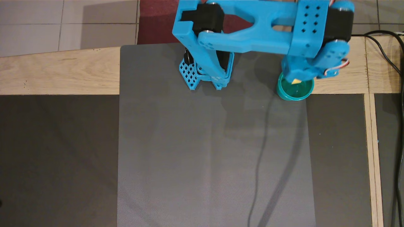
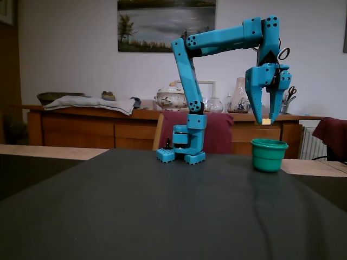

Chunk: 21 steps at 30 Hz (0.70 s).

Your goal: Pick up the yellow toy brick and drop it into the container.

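The yellow toy brick (image 1: 296, 81) (image 2: 266, 122) shows as a small yellow piece between my fingertips. My blue gripper (image 1: 296, 78) (image 2: 267, 121) points straight down and is shut on it. It hangs a short way above the container, a round teal-green cup (image 1: 295, 93) (image 2: 268, 155). The cup stands upright at the far right edge of the grey mat (image 1: 214, 157). In the overhead view the gripper hides the far part of the cup and most of the brick.
The arm's blue base (image 1: 205, 75) (image 2: 187, 154) stands at the mat's far edge, left of the cup. Black cables (image 1: 394, 63) run along the right side. Light wooden strips (image 1: 60, 72) border the mat.
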{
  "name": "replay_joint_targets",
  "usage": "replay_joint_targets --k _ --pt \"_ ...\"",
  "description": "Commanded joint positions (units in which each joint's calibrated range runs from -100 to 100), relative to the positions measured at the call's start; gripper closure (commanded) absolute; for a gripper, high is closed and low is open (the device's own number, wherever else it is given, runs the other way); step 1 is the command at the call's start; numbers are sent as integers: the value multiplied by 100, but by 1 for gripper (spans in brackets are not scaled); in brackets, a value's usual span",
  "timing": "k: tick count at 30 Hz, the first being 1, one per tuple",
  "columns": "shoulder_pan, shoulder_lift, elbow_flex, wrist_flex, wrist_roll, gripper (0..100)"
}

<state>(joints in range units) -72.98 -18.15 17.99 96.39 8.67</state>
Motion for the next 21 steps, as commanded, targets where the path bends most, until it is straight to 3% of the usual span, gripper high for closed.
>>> replay_joint_targets --k 1,9,21 --pt "-72 -23 -120 -155 -99 100" --pt "-10 -15 -93 -474 -141 100" --pt "-10 -23 1170 -1567 -135 100"
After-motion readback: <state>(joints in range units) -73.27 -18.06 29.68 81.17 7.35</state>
